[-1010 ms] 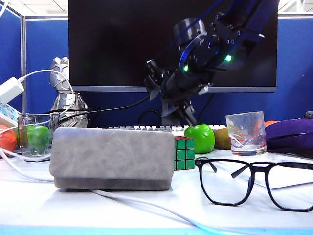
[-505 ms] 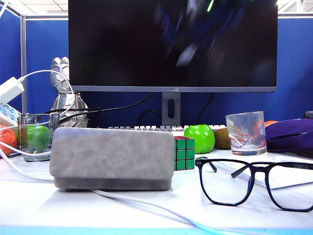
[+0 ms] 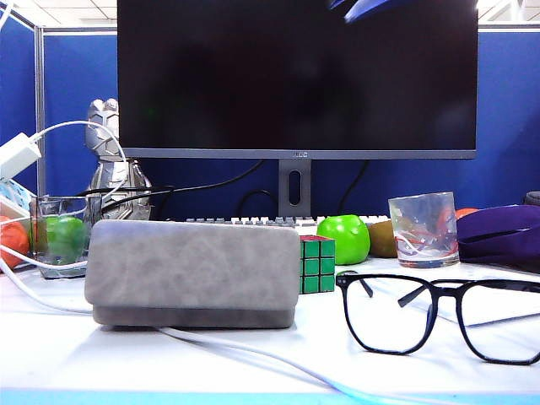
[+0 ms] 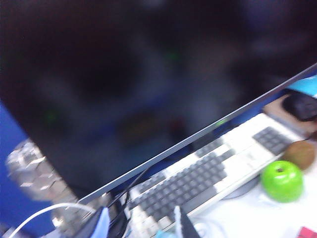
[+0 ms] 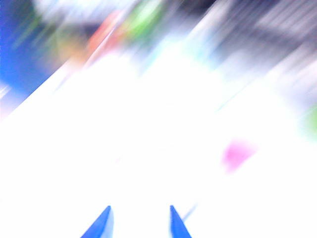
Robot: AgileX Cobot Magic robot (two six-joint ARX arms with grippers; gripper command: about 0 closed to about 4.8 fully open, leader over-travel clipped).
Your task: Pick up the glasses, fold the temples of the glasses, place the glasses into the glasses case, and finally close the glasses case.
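approaching the glasses (image 3: 439, 316) is the step in hand, judged from how things lie: they rest untouched on the white table (image 3: 253, 371), temples (image 3: 422, 291) unfolded, and the glasses case (image 3: 194, 272) sits closed.

procedure, as a recommendation:
- bring the right gripper (image 5: 141, 220) down over the frame front, not over a lens.
- align the blue fingertips (image 5: 101, 223) across the bridge or the top rim, so the thin frame sits between them.
- close gently; the frame looks thin and light and may slide on the smooth table.
- keep clear of the white cable (image 3: 253, 350) running in front of the case.

right gripper: its wrist view shows two blue tips standing apart with nothing between them, so it reads as spread and empty. the view is heavily motion-blurred; the glasses cannot be made out in it. in the exterior view only a blurred blue piece of an arm (image 3: 371, 8) shows at the top edge, so the glasses lie well below that arm, well apart from it.

left gripper (image 4: 143, 225): only its tips show at the edge of its wrist view, too little to tell whether they are spread or pressed together. neither glasses nor case appears ahead of it; a keyboard (image 4: 208, 173), a green apple (image 4: 282, 181) and a monitor (image 4: 124, 74) do.

the glasses stand beside the case, with a rubik's cube (image 3: 317, 264) behind and between them.
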